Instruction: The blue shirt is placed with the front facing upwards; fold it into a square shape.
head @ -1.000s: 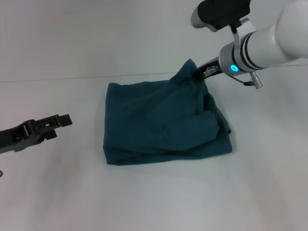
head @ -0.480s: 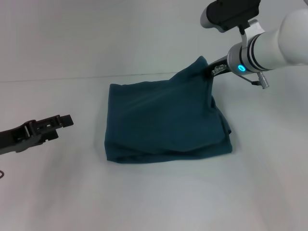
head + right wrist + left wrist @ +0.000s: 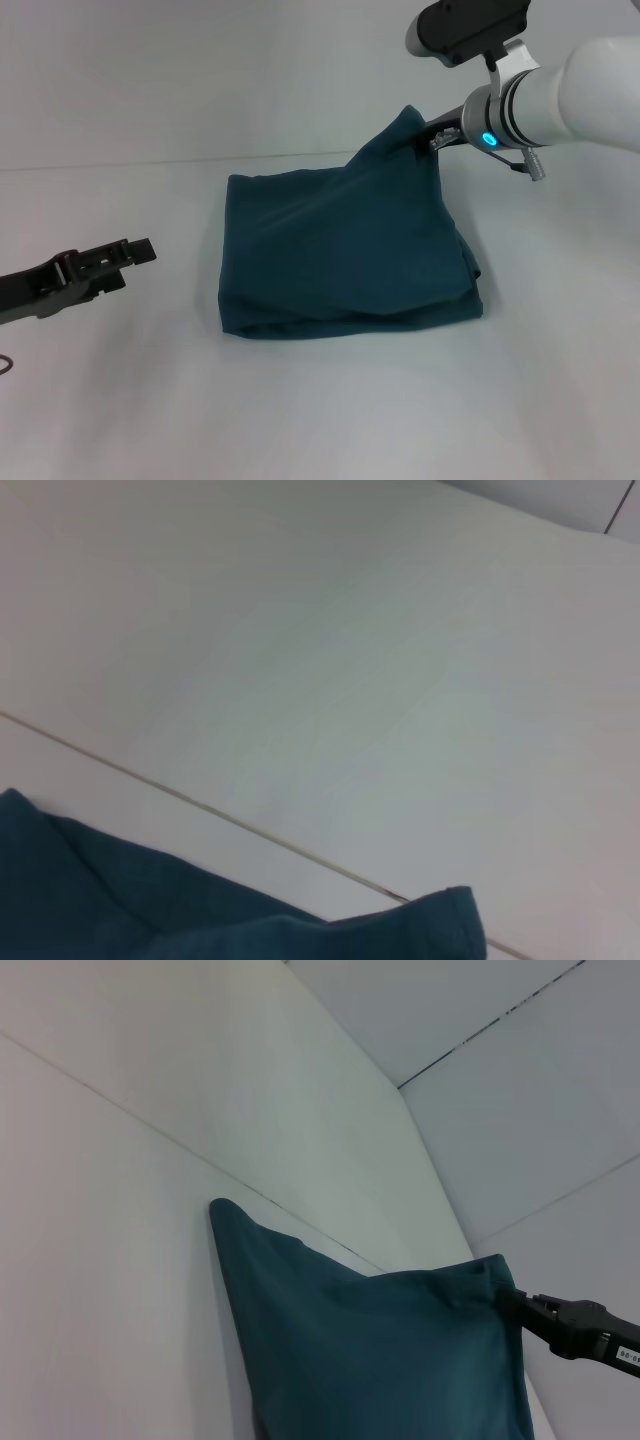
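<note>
1. The blue shirt (image 3: 345,250) is seen to be soft, matt woven or knitted cloth, creased and without sheen.
2. The desk (image 3: 320,410) is shown as a smooth, matt white surface.
3. The right hand (image 3: 428,138) is made of dark matt plastic with small bare metal parts; the arm casing behind it is glossy white plastic.
4. The left hand (image 3: 135,251) is formed of matt black plastic.
</note>
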Motion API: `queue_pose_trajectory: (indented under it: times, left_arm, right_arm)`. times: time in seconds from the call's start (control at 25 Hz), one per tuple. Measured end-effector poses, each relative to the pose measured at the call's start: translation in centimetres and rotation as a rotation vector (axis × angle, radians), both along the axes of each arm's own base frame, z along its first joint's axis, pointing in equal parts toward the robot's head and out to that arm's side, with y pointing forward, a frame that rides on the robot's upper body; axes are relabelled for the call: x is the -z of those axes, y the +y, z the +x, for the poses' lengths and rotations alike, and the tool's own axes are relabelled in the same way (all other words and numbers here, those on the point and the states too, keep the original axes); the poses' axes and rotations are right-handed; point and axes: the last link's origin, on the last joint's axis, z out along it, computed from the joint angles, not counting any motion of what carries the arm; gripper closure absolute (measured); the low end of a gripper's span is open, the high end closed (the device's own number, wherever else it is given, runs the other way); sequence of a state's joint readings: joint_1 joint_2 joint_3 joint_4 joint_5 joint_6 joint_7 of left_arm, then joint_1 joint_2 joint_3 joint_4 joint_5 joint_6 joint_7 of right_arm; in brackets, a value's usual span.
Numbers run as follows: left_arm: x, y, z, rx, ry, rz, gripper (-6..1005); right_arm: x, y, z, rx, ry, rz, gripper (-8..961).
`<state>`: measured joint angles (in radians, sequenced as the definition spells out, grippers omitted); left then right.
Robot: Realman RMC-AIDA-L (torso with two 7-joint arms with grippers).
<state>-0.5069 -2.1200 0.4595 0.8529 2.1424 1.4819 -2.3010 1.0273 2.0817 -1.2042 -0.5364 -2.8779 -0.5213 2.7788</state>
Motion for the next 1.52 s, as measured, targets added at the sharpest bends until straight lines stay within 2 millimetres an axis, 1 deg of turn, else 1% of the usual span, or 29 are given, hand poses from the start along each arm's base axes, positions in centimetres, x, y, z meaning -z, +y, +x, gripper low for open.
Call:
queue_pose_trajectory:
  times: [0.32, 0.6, 0.68, 0.84, 0.96, 1.0, 1.04, 1.16, 1.24, 1.36, 1.52]
  left_arm:
    - [0.0, 0.0, 0.0, 0.001, -0.003, 0.003, 127]
    - [0.0, 0.1, 0.2, 0.005, -0.002, 0.001, 127]
    - [0.1, 0.1, 0.2, 0.005, -0.003, 0.000, 127]
    - [0.1, 0.1, 0.3, 0.006, -0.007, -0.001, 127]
    - [0.0, 0.1, 0.3, 0.008, -0.013, 0.004, 127]
    - [0.0, 0.2, 0.4, 0.009, -0.016, 0.007, 127]
    - [0.0, 0.2, 0.4, 0.009, -0.017, 0.008, 127]
    - [-0.1, 0.3, 0.5, 0.012, -0.019, 0.008, 127]
    - [-0.2, 0.4, 0.5, 0.010, -0.020, 0.008, 127]
    - [-0.3, 0.4, 0.6, 0.009, -0.020, 0.009, 127]
    - [-0.4, 0.5, 0.6, 0.007, -0.019, 0.011, 126]
  right_arm:
    - [-0.2, 0.1, 0.3, 0.003, -0.009, 0.005, 933]
    - [-1.0, 0.4, 0.8, 0.016, -0.017, 0.020, 910]
    - [-1.7, 0.6, 1.2, 0.038, -0.015, 0.037, 830]
    - [-4.0, 1.2, 2.4, 0.122, 0.023, 0.085, 671]
    - [-5.7, 0.9, 3.5, 0.190, 0.082, 0.106, 522]
    - [-5.7, 0.9, 3.5, 0.190, 0.082, 0.106, 473]
    - [-5.9, 0.7, 3.6, 0.199, 0.094, 0.100, 423]
    - [-6.1, -0.2, 3.5, 0.210, 0.134, 0.059, 416]
    - [-6.2, -1.1, 3.5, 0.211, 0.196, 0.011, 411]
    - [-6.6, -2.6, 3.6, 0.202, 0.329, -0.071, 403]
    - [-8.3, -5.1, 4.6, 0.205, 0.568, -0.190, 398]
